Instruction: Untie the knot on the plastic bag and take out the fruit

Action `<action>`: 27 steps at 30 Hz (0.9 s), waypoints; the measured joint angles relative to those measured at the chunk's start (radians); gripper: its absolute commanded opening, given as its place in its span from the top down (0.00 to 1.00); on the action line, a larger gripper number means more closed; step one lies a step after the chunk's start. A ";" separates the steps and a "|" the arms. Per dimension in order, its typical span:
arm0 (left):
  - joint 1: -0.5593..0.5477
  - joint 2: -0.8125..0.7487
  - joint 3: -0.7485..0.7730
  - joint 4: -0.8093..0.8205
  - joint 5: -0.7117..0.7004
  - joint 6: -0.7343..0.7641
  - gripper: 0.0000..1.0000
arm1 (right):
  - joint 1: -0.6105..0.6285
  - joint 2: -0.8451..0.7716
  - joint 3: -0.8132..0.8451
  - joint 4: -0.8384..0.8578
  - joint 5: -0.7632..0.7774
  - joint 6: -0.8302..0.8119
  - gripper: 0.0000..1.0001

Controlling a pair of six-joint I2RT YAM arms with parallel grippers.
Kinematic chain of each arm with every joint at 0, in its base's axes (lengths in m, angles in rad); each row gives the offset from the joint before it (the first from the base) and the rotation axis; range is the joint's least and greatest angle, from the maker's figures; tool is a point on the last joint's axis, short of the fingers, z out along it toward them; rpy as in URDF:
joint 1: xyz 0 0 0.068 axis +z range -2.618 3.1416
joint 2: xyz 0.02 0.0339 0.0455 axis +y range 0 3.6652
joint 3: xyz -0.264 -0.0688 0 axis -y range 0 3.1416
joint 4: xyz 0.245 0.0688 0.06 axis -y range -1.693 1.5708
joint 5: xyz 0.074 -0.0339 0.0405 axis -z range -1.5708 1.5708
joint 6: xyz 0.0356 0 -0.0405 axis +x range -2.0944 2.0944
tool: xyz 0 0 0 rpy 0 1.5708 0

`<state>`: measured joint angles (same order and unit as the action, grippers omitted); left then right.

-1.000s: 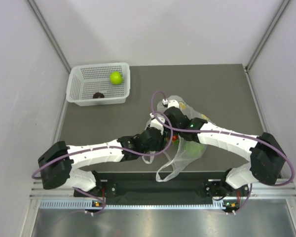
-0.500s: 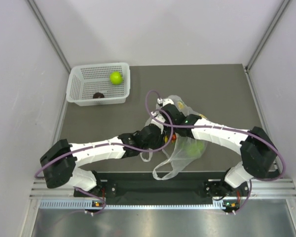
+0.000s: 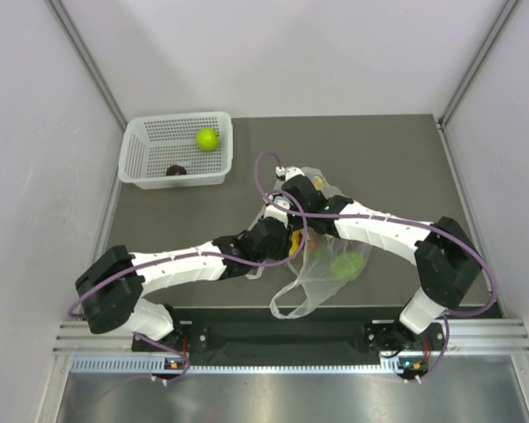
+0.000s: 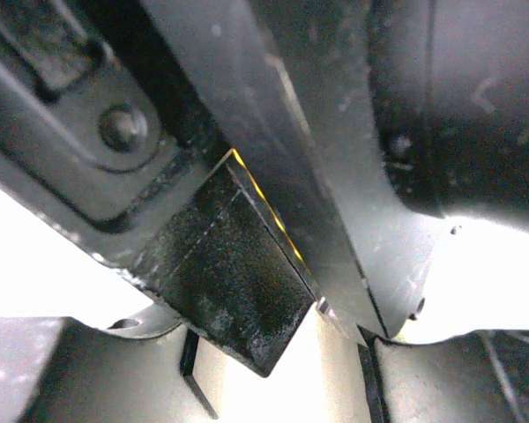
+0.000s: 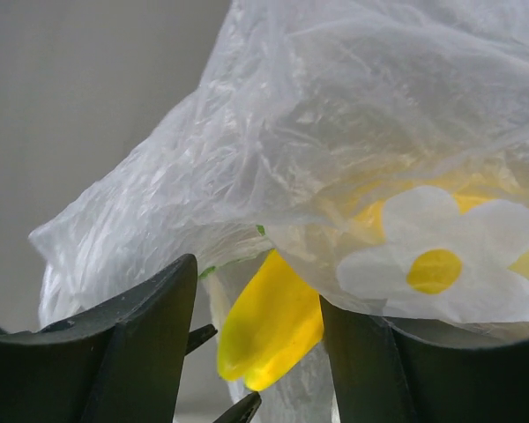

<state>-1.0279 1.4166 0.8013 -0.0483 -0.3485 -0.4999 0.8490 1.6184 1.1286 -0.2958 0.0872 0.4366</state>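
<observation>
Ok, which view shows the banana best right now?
Right wrist: the banana shows close up between the fingers, its yellow tip just below the plastic bag film. Top external gives only a yellow speck between the arms; left wrist is filled by dark hardware, no banana recognisable.

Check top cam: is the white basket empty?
No, the white basket holds a round green fruit and a small dark item.
</observation>
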 measured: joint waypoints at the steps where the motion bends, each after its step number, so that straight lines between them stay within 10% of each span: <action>1: 0.008 0.012 0.000 0.019 0.003 0.005 0.56 | -0.005 0.003 0.000 0.003 0.004 0.000 0.42; 12: 0.082 0.140 0.050 0.138 0.105 0.079 0.53 | -0.060 0.028 0.000 0.021 0.077 -0.002 0.41; 20: 0.119 0.197 0.054 0.172 0.142 0.147 0.23 | -0.077 0.053 -0.001 -0.002 0.106 -0.024 0.40; 27: 0.126 0.218 0.054 0.203 0.163 0.150 0.33 | -0.082 0.061 -0.002 -0.003 0.111 -0.002 0.41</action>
<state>-0.9024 1.6348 0.8551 0.1543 -0.1852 -0.3504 0.7673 1.6791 1.1267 -0.2993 0.1978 0.4351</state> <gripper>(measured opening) 0.731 0.597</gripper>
